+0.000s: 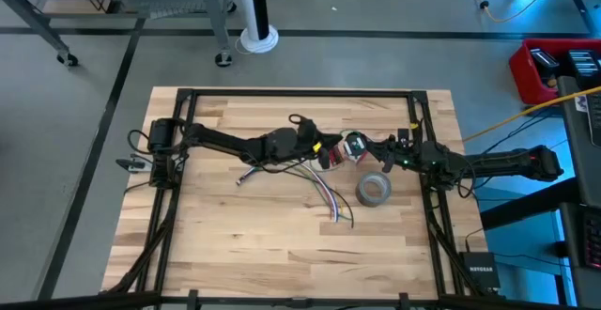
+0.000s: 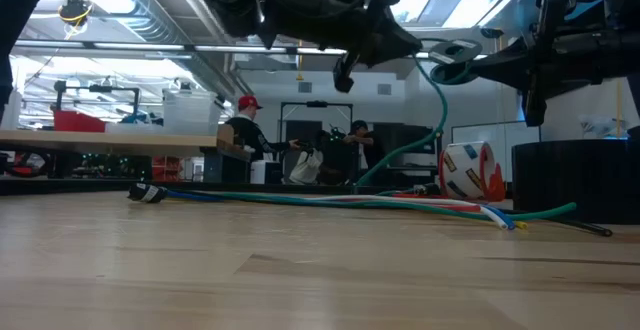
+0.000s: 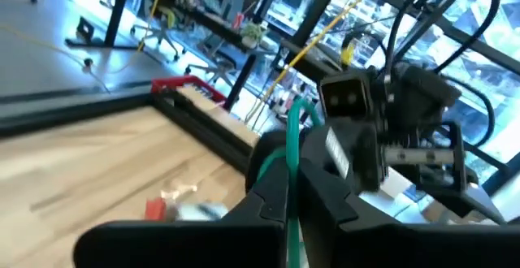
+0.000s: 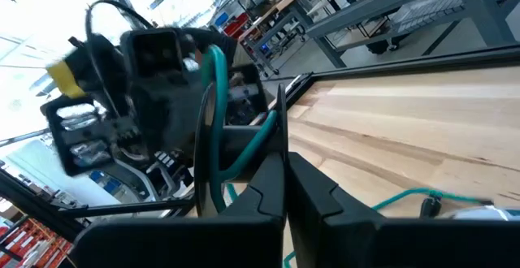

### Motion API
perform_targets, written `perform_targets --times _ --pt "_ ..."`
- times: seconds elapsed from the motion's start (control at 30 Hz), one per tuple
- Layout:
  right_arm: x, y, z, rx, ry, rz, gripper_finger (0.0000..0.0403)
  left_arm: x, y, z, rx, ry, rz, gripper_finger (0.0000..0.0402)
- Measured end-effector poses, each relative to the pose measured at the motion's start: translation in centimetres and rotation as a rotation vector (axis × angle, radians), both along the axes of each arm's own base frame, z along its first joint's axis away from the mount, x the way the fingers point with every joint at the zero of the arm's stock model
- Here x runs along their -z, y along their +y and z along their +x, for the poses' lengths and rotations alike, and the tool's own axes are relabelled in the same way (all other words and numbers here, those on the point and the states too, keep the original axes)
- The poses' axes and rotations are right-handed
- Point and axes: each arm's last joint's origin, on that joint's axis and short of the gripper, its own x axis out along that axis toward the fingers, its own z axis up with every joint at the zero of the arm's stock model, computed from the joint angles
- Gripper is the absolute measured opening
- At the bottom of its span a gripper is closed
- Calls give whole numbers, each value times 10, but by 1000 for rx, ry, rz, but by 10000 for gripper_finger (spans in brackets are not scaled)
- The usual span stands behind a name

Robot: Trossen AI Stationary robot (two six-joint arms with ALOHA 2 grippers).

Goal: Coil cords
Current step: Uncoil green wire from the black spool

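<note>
The dark green wire runs in the air between my two grippers above the table's middle and hangs down to the tabletop. My left gripper is shut on it; it also shows in the left wrist view. My right gripper faces it closely and is shut on the rim of a black spool that the wire loops around. The multicoloured bundle lies loose on the table under and in front of the grippers, and it shows stretched along the tabletop in the low view. My left gripper pinches the green wire between its two fingers, which come level from the table's left. The wire runs out past the fingertips toward the right gripper, clear of the table. My right gripper pinches the rim of the black spool, with the green wire looped around it, between its two fingers, coming level from the table's right. The loop stands above the fingers; a lower stretch trails on the table.
A grey tape roll lies flat just in front of the right gripper. A red-and-white roll sits between the grippers on the table. Black frame rails border the tabletop. People stand in the room beyond the table.
</note>
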Motion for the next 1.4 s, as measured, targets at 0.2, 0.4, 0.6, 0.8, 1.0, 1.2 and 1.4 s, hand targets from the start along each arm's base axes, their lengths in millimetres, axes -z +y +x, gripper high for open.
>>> perform_targets --times 0.2,0.4,0.6,0.8,1.0,1.2,1.4 --pt "2 -1 0 21 17 11 1 -20 -5 11 54 31 16 4" --pt "2 -1 0 48 8 24 1 -26 -17 18 93 100 11 6" --pt "-4 -1 -1 50 -52 22 1 -29 -32 19 129 103 32 4" --pt "-9 -3 -2 109 -106 26 1 -29 -50 19 233 105 49 3" --pt "-10 -3 -2 95 -125 51 1 -24 -61 18 278 164 61 4" --pt "-11 -1 -1 33 -141 52 1 -2 -67 9 214 418 45 5" --pt "-7 2 0 -61 -115 107 1 3 -60 -15 -28 669 57 5"
